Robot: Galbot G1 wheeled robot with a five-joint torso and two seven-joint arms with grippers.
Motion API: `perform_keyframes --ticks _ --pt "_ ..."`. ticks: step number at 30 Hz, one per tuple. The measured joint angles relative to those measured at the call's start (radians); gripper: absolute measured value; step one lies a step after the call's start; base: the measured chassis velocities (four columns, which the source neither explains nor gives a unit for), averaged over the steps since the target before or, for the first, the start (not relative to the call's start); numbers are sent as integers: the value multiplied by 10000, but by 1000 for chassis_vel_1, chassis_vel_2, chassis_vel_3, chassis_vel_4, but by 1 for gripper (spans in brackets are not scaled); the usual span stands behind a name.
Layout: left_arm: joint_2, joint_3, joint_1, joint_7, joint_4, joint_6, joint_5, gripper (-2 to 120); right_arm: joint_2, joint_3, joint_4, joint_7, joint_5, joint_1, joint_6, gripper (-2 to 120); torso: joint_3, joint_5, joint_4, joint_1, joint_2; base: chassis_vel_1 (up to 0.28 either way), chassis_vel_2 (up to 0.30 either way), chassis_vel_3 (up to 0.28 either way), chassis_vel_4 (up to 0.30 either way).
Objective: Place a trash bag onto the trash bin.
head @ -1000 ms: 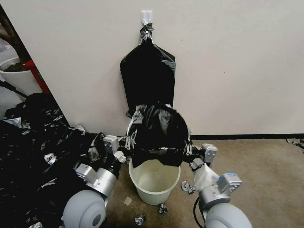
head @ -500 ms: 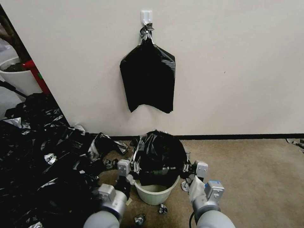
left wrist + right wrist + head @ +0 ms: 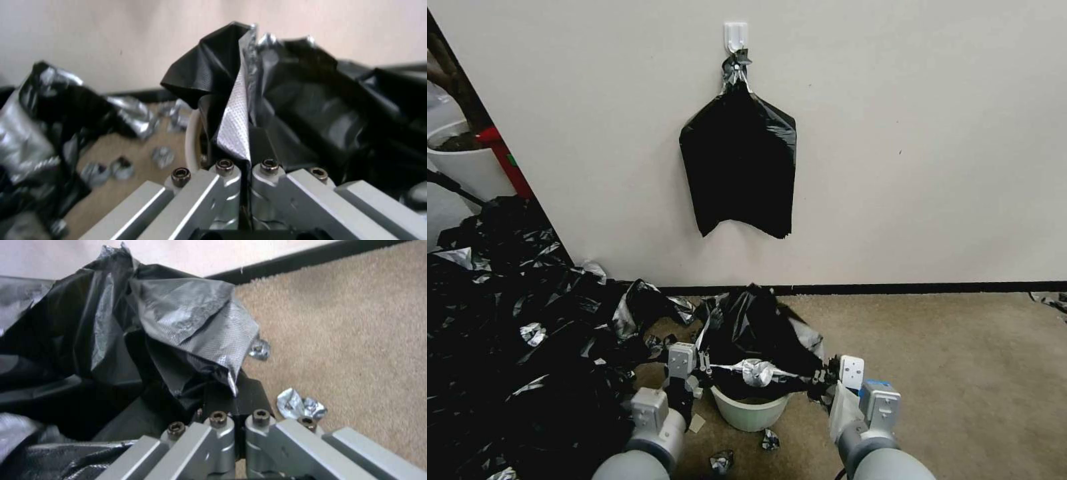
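- Your left tool [image 3: 702, 369] and right tool [image 3: 822, 380] each pinched the trash bag [image 3: 760, 333] edge.
- Bag draped over the trash bin [image 3: 747, 413] mouth.

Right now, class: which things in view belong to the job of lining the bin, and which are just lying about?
Part of the job:
- trash bag, draped over the bin
- trash bin
- left gripper and right gripper, each shut on a bag edge

Just lying about:
- stack of bags hanging on the wall hook
- heap of black bags
- foil scraps on the carpet
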Motion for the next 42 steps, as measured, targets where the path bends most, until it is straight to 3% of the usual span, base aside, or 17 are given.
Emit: perform_keyframes --ticks 6,11,23,33,42 --pt "207 132 107 -1124 -154 652 -235 0 -186 -258 -93 231 265 133 -33 0 0 0 0 1 0 0 0 0 0" --pt "282 163 258 -1534 -86 668 -315 0 -355 -562 -226 290 185 131 -148 0 0 0 1 0 0 0 0 0 0" --pt "178 457 315 -1698 507 601 -290 0 -601 -1062 -781 140 -315 84 -528 0 0 0 1 1 0 0 0 0 0" --pt "-281 865 -354 -1686 1942 547 -56 0 -578 -1254 -1972 -585 -1435 297 -578 0 0 0 0 1 0 0 0 0 0" --pt "-712 1037 -836 -1629 2748 545 -18 0 -324 -1210 -2798 -1036 -2135 671 -511 0 0 1 0 0 0 0 0 0 0"
